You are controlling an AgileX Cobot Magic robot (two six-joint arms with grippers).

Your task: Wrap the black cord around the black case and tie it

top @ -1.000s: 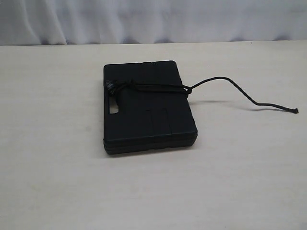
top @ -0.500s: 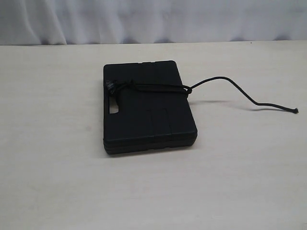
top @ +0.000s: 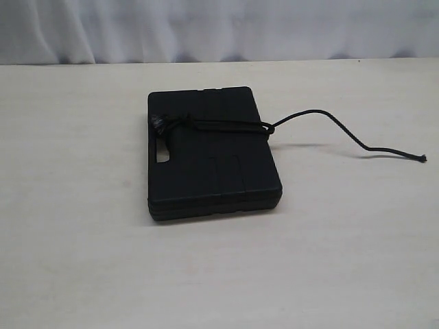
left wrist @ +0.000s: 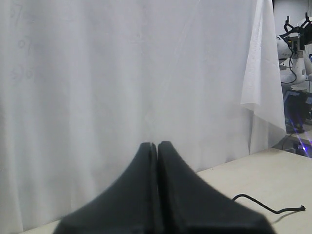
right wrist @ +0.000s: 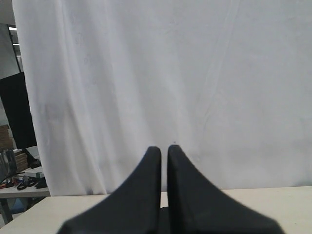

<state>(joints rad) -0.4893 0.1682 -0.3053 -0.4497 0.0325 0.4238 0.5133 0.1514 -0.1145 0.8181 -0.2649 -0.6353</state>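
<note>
The black case lies flat on the table in the exterior view. The black cord runs across its top, knotted near the handle slot and again at the right edge. Its loose end arcs off to the right onto the table, ending in a frayed tip. Neither gripper shows in the exterior view. My left gripper is shut and empty, raised, facing the white curtain; the cord's loose end lies on the table beyond it. My right gripper is shut with nothing in it, also facing the curtain.
A white curtain hangs behind the pale wooden table. Past the curtain's edge, lab equipment shows in the left wrist view, and a cluttered bench in the right wrist view.
</note>
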